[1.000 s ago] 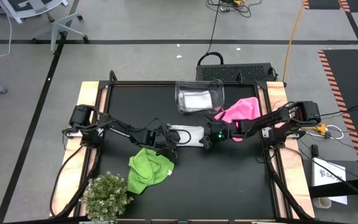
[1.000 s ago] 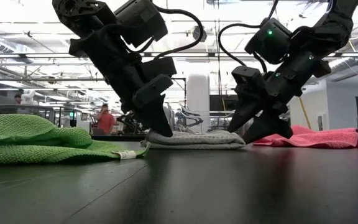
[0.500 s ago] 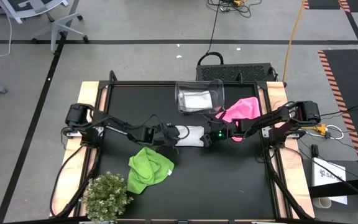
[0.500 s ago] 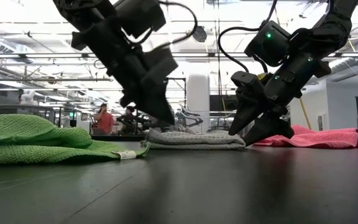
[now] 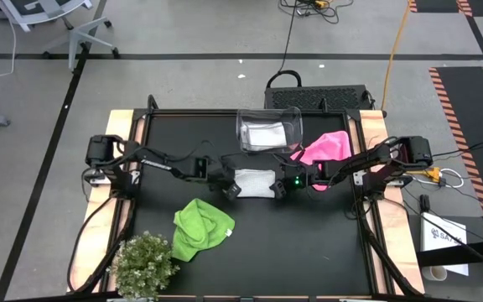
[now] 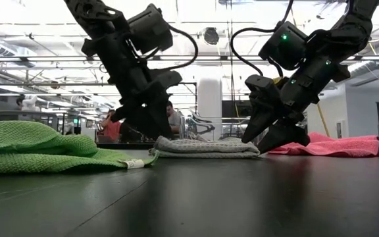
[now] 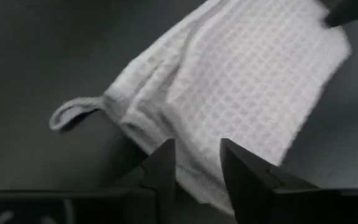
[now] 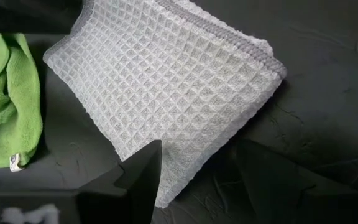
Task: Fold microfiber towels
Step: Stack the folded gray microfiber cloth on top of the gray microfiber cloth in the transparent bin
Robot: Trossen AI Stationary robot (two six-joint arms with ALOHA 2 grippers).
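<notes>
White towel (image 5: 254, 182) lies folded flat at table centre, just in front of clear bin (image 5: 268, 130). Left gripper (image 7: 197, 163) at towel's left edge, jaws parted w/ nothing btwn them, released. Right gripper (image 8: 194, 163) at towel's right edge, jaws wide, empty. Step in hand, by judgement: fold on this towel finished, let go. Green towel (image 5: 201, 229) near-left of it, pink towel (image 5: 325, 148) far-right, both unfolded. Next move calls for keeping both grippers at white towel, left coming back to its left edge, to handle it further.

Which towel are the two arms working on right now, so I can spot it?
On the black table, look at the middle, just in front of the clear plastic bin. A white waffle-weave towel lies there folded flat, between the left gripper and right gripper. The lime green towel and pink towel lie crumpled.
</notes>
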